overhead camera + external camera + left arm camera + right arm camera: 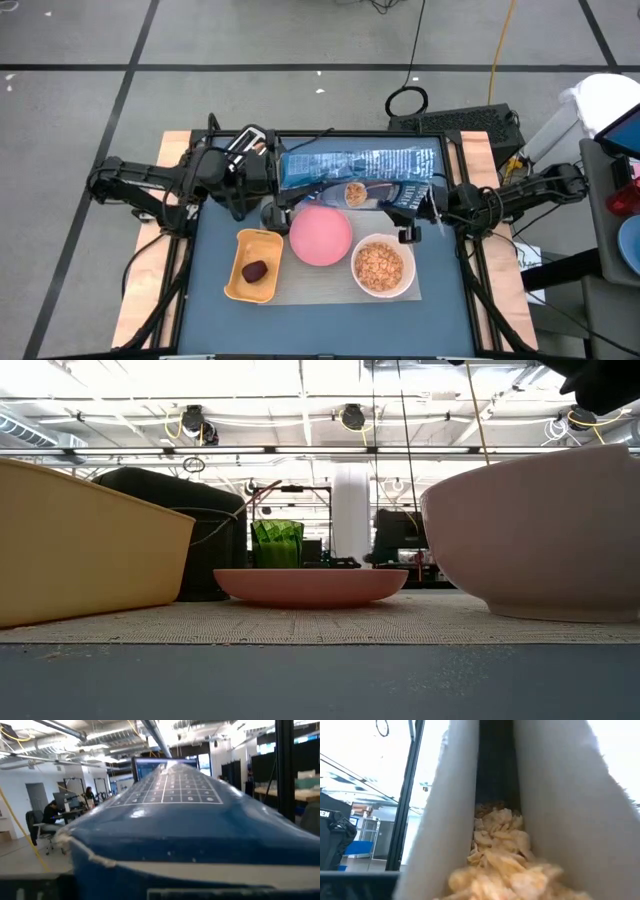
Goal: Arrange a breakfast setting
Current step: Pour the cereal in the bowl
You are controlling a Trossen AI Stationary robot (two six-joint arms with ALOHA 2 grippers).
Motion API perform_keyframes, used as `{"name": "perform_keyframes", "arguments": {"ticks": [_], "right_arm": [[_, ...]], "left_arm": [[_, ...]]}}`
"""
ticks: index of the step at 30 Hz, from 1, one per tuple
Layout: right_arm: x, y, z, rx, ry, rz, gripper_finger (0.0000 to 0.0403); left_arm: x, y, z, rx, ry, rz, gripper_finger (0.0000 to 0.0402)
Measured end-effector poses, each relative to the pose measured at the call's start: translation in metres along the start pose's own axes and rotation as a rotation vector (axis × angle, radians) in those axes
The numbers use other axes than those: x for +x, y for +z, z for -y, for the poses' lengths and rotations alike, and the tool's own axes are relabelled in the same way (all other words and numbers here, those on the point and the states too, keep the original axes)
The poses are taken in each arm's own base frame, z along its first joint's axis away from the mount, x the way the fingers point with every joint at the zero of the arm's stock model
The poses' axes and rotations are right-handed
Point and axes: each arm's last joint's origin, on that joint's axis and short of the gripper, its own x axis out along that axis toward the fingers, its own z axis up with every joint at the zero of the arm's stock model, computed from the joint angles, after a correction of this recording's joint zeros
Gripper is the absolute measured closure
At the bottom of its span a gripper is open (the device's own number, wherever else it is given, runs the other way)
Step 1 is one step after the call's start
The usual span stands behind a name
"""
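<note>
Both grippers, left (262,172) and right (432,200), pinch the blue cereal box (360,172) at the table's (205,300) rear edge; cereal (381,264) fills the white bowl (356,281).

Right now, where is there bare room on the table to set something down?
Bare: the table strip in front of the mat, and the pink plate. Crowded: the back, where the cereal box spans between the left gripper and right gripper.

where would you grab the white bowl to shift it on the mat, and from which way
Take the white bowl by its rim, coming from above with one finger inside and one outside. It stands upright and open-topped on the mat, full of cereal, with walls that curve outward. The edge away from the pink plate is probably clearer.
</note>
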Motion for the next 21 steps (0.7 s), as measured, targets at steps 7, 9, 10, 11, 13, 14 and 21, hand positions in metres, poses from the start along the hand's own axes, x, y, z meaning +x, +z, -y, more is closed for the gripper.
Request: {"name": "perform_keyframes", "arguments": {"ticks": [7, 9, 10, 11, 13, 14, 21], "right_arm": [[0.0, -0.0003, 0.0001, -0.002, -0.001, -0.003, 0.0265], [0.0, -0.0003, 0.0001, -0.003, -0.001, -0.004, 0.0265], [0.0, -0.0003, 0.0001, -0.002, -0.001, -0.004, 0.0264], [0.0, -0.0003, 0.0001, -0.001, -0.001, -0.004, 0.0262], [0.0, -0.0003, 0.0001, -0.001, -0.001, -0.004, 0.0261], [0.0, -0.0003, 0.0001, 0.0, -0.001, -0.004, 0.0262], [0.0, -0.0007, 0.0008, 0.003, -0.031, -0.01, 0.0267]], "left_arm": [[-0.0002, -0.0038, 0.0009, 0.01, -0.01, -0.041, 0.0163], [-0.0002, -0.0039, 0.0009, 0.01, -0.01, -0.042, 0.0163], [-0.0002, -0.0039, 0.0009, 0.01, -0.01, -0.042, 0.0163], [-0.0002, -0.0039, 0.0008, 0.01, -0.01, -0.042, 0.0163], [-0.0002, -0.004, 0.0008, 0.008, -0.009, -0.043, 0.0163], [-0.0002, -0.004, 0.0008, 0.009, -0.009, -0.043, 0.0163], [0.0, -0.0047, 0.001, 0.007, -0.01, -0.046, 0.0162]]}}
